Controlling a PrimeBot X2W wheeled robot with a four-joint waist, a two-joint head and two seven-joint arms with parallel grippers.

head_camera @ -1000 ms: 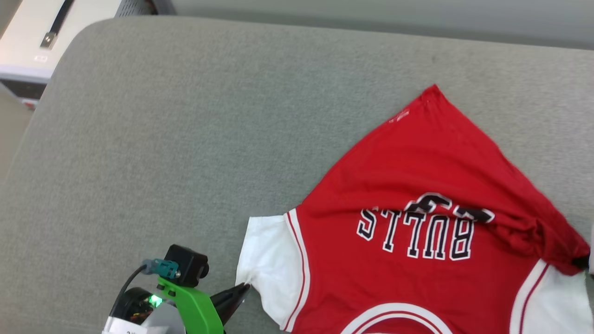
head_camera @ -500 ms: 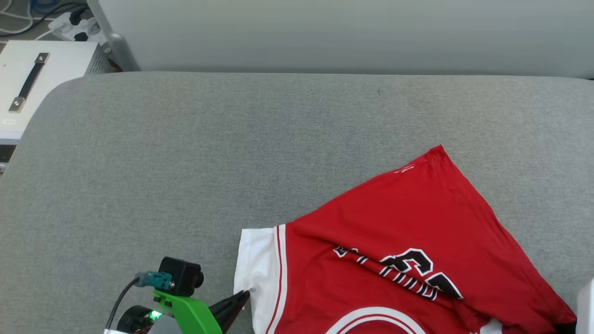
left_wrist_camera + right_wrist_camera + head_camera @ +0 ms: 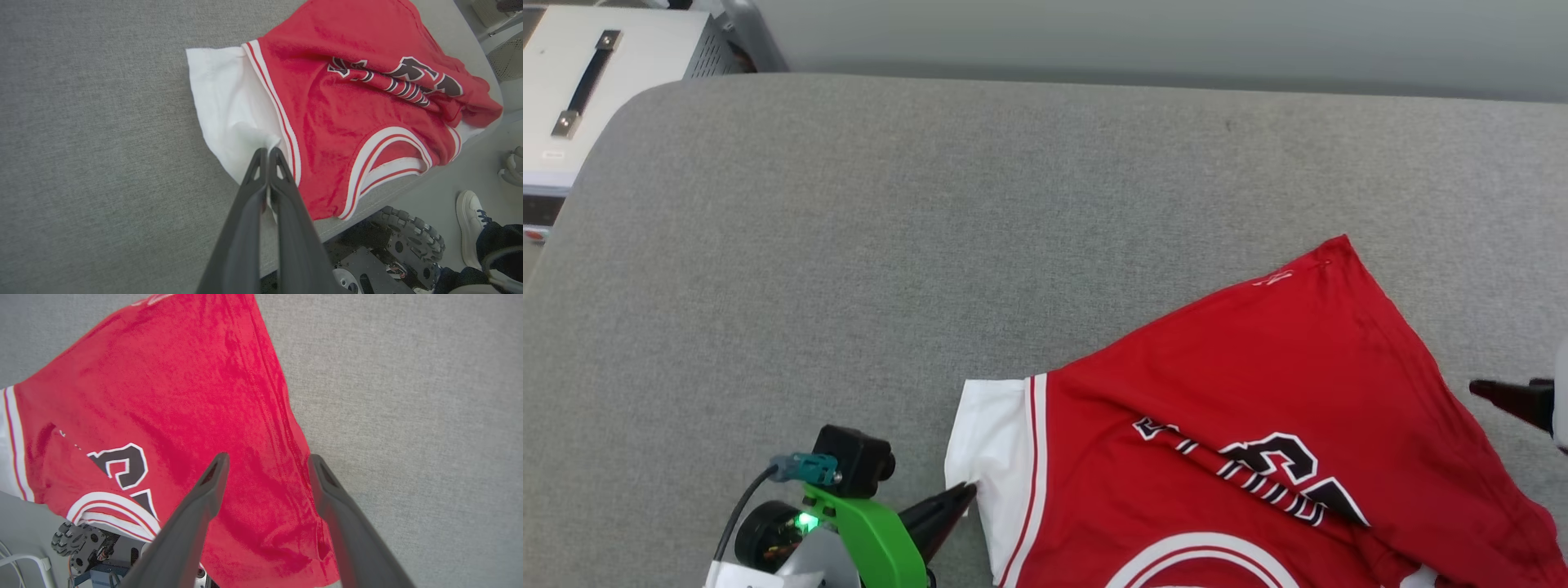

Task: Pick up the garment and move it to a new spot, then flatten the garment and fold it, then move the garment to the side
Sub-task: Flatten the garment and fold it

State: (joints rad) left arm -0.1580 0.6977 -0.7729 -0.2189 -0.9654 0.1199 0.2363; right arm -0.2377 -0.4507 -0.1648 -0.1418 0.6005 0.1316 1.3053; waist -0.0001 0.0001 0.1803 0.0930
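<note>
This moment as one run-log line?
garment: rumpled on grey fabric surface | left end effector: shut on white sleeve | right end effector: open, empty, by garment's right edge

Grey fabric-covered desk [image 3: 849, 245], rounded at the far-left corner. A white case [image 3: 629, 49] with a black handle [image 3: 587, 82] is set just beyond that corner. A pale panel [image 3: 1176, 33] is seen along the desk's far edge. In the left wrist view, a person's white shoe [image 3: 470, 220] and dark trouser leg [image 3: 496, 241] are seen on the floor [image 3: 482, 139] below the desk edge. A mesh basket [image 3: 506, 61] is cut off at the frame edge. White cable [image 3: 28, 557] is seen low in the right wrist view.
</note>
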